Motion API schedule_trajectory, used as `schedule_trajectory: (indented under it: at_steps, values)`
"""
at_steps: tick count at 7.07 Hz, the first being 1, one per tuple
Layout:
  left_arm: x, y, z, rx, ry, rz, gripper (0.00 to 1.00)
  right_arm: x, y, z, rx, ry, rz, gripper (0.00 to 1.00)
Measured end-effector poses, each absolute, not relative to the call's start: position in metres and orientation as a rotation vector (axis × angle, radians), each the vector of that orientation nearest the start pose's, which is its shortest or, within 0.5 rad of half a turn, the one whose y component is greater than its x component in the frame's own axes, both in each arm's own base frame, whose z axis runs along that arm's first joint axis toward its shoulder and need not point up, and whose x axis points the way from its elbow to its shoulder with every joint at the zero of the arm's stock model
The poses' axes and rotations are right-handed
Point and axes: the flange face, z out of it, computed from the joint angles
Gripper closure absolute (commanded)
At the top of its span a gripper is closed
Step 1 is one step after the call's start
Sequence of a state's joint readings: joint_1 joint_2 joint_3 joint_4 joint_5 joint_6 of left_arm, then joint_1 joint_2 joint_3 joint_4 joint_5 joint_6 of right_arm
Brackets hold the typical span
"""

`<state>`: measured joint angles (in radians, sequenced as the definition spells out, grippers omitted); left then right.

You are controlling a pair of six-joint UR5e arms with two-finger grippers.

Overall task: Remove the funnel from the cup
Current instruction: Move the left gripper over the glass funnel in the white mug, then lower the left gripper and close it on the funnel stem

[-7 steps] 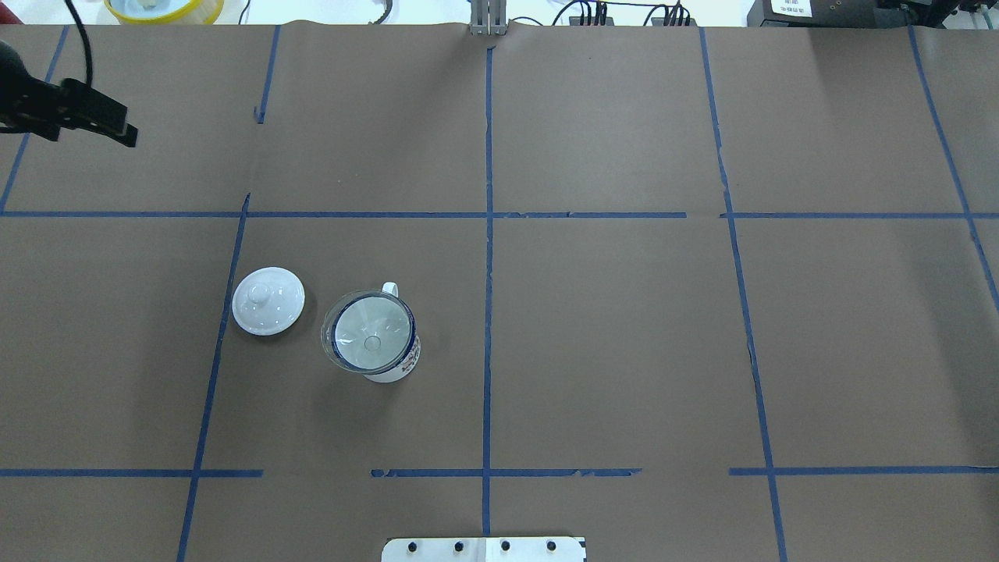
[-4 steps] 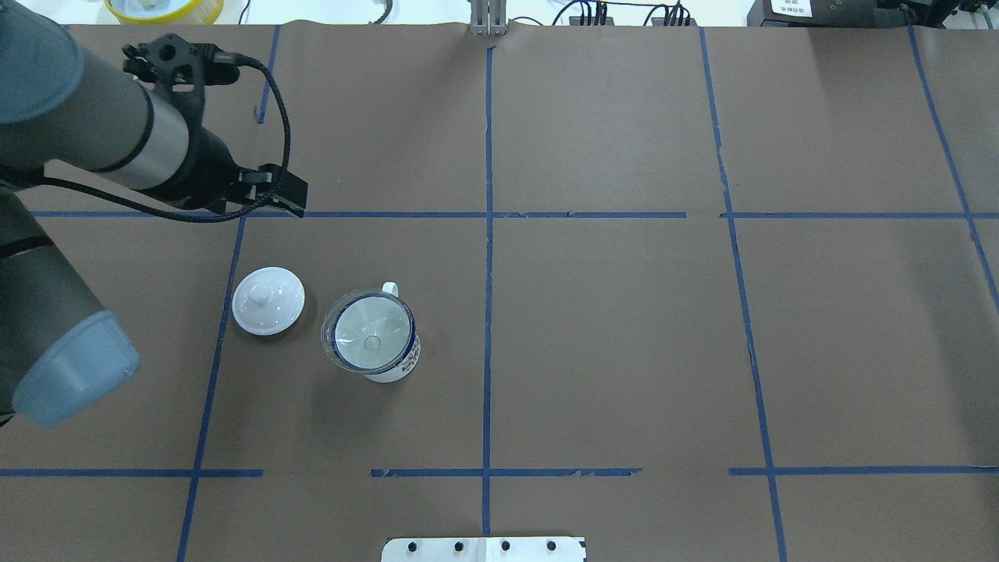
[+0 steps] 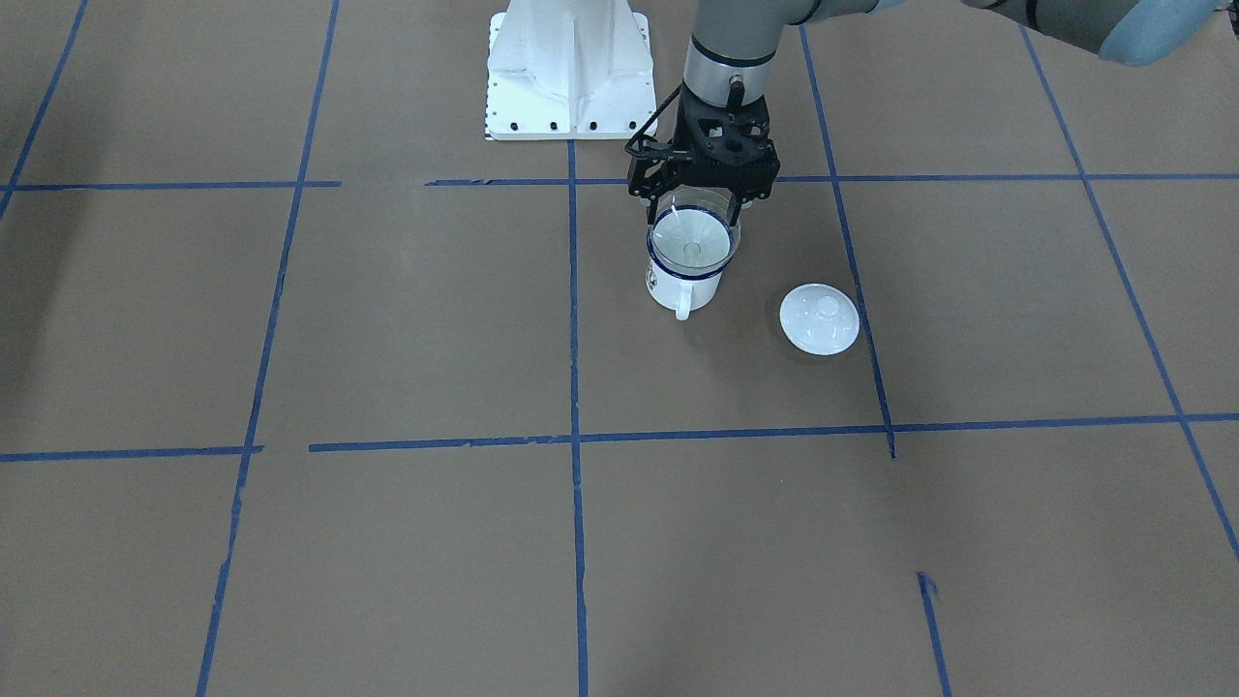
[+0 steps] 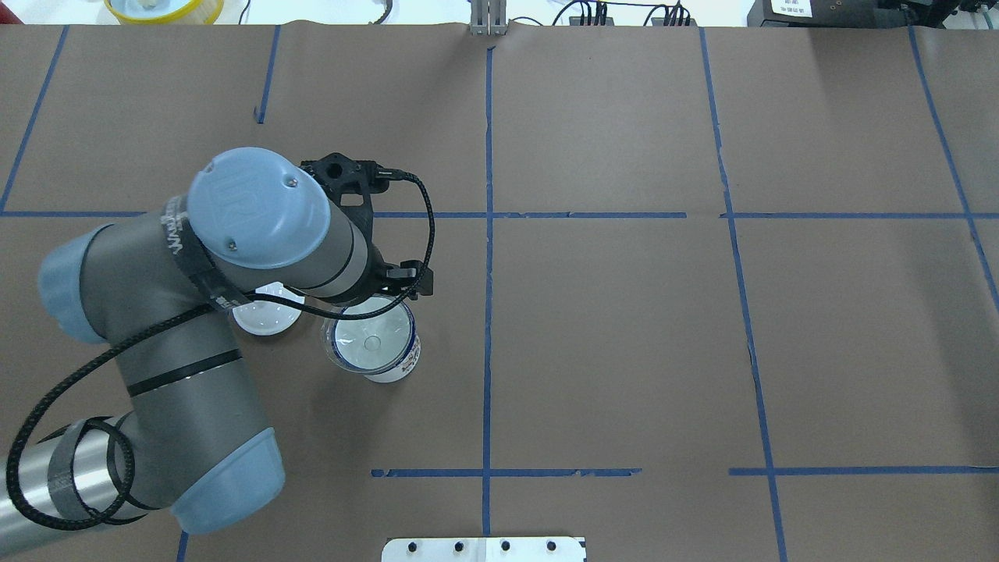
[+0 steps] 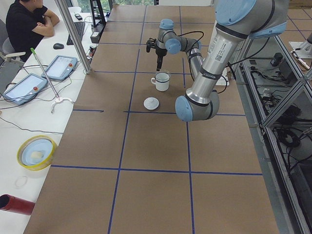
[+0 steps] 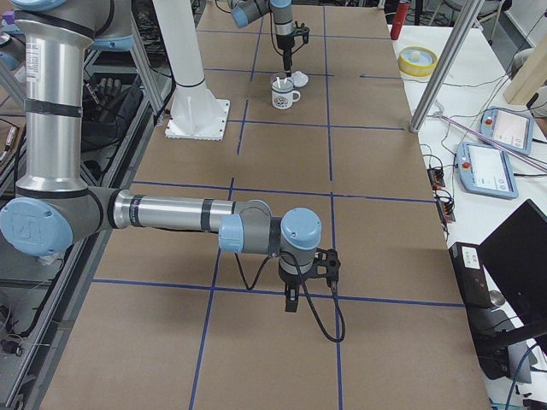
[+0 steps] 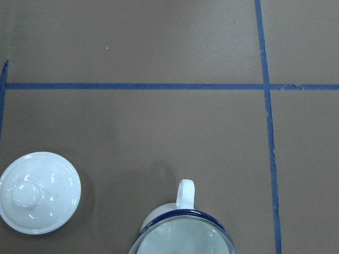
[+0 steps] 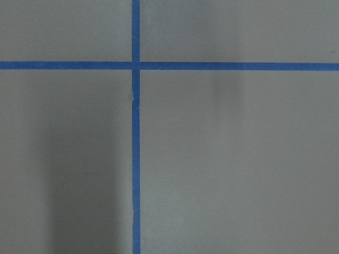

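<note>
The left hand [image 3: 699,196] hangs fingers-down over the edge of the funnel [image 3: 689,242] away from the robot, very close to its rim; whether it touches the rim cannot be determined. In the front-facing view its fingers appear spread, one to each side of the funnel's upper edge, and they pinch nothing. The funnel, clear and cone-shaped, is seated in the cup [image 3: 702,288], with its wide rim standing just above the cup's dark blue rim and its spout pointing down inside. The cup stands upright on the desk [image 3: 387,319], near the white base plate [image 3: 568,77] and on the operators' side of it. Its loop handle is turned away from the robot and it bears a small mark on its side. A white round lid [image 3: 819,318] with a knob lies knob-up on the desk to the robot's left of the cup, near it but not touching. In the overhead view the left arm covers part of this lid. The right hand [image 6: 291,299] points down well above the desk beside a crossing of blue tape lines, well apart from the cup. It shows only in the side view, so whether its fingers are spread or pressed together cannot be told. The desk is covered in brown paper marked with a grid of blue tape
</note>
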<state>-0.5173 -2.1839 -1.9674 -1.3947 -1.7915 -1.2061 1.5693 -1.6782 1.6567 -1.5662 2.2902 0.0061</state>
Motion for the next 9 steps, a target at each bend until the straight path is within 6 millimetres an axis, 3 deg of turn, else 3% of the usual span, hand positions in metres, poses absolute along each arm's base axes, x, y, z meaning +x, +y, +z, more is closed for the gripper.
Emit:
schedule_trajectory:
  at_steps: [3, 4, 6, 7, 9]
  values:
    - [0.498, -0.383, 0.185, 0.134, 0.803, -0.022, 0.4, 0.067, -0.445, 0.67, -0.019, -0.719, 0.011, 0.0]
    - [0.506, -0.382, 0.19, 0.133, 0.808, -0.014, 0.54, 0.067, -0.445, 0.67, -0.019, -0.719, 0.011, 0.0]
    - [0.513, -0.382, 0.192, 0.133, 0.818, -0.008, 0.92, 0.067, -0.445, 0.67, -0.019, -0.719, 0.011, 0.0]
    - [0.513, -0.382, 0.191, 0.135, 0.82, -0.007, 1.0, 0.067, -0.445, 0.67, -0.019, -0.719, 0.01, 0.0]
    - [0.51, -0.38, 0.189, 0.139, 0.826, -0.007, 1.0, 0.067, -0.445, 0.67, -0.019, -0.719, 0.01, 0.0]
